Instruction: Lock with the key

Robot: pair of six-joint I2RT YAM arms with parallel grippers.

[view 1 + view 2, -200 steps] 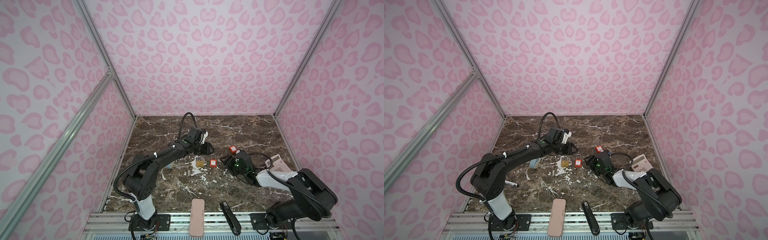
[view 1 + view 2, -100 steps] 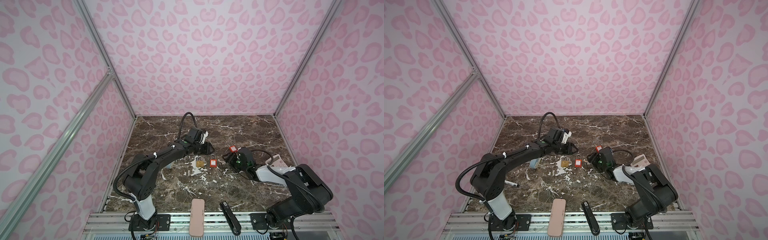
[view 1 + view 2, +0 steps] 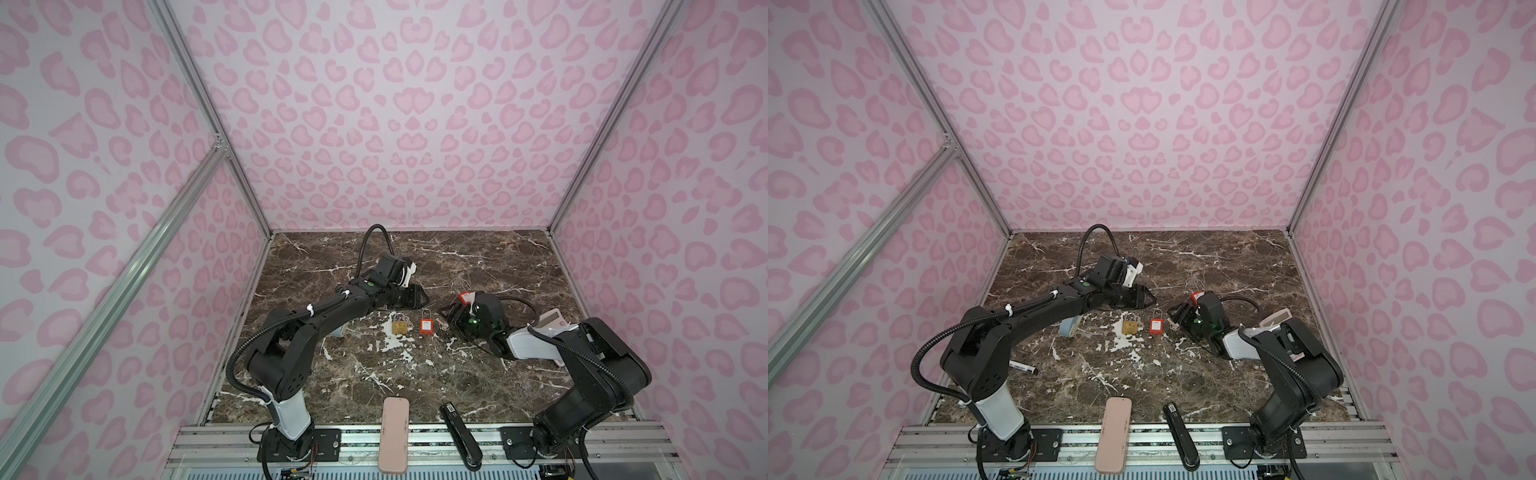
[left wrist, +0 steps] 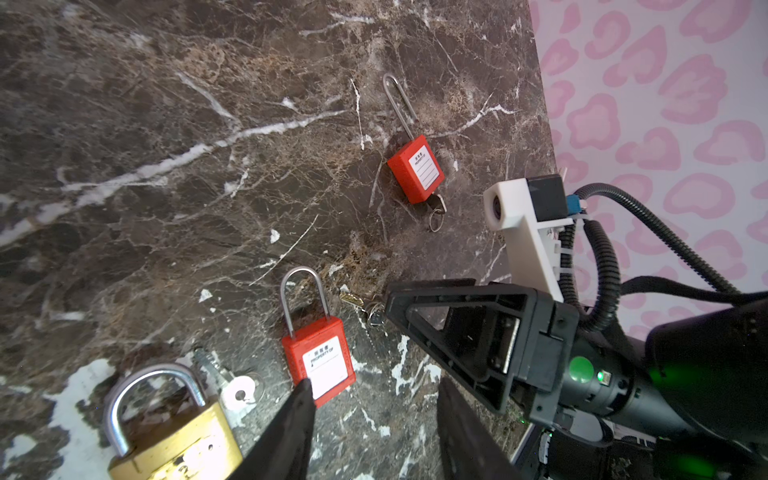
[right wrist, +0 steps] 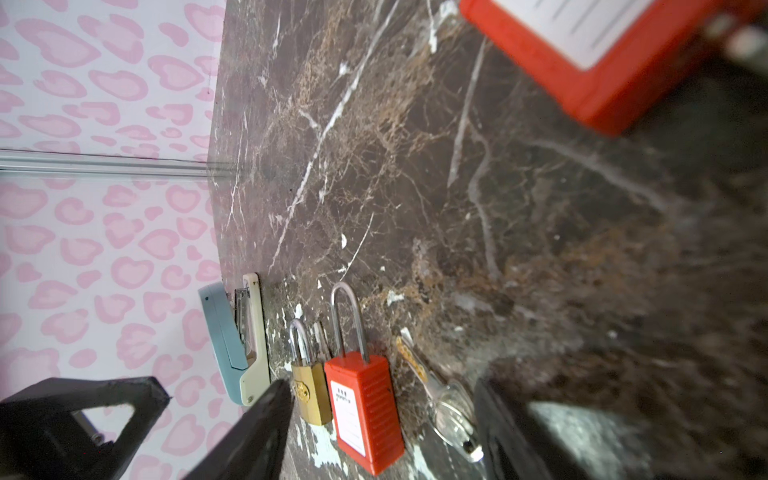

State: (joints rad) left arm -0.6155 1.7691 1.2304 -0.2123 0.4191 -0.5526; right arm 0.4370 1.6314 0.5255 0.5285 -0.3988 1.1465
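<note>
Three padlocks lie mid-worktop (image 3: 374,395), w/ loose keys beside them. Risk 1, imo: key (image 5: 451,409) is thin & flat on hard stone, just beside red lock (image 5: 363,411), so right fingers (image 5: 257,432) closing could skid it away or pinch the lock body along w/ it; its ring may snag too. Risk 2: brass lock (image 3: 400,327) has a 2nd key (image 4: 239,392) by it, so wrong pick = no fit. Right fingers are spread wide, low over the worktop, holding nothing; key & red lock sit btw them in wrist view. Left fingers (image 4: 291,432) are spread part-way, empty; one tip overlaps red lock's corner, but only in the wrist view, well above it w/o contact. Long-shackle lock (image 4: 415,168) lies further toward the back-right corner.
</note>
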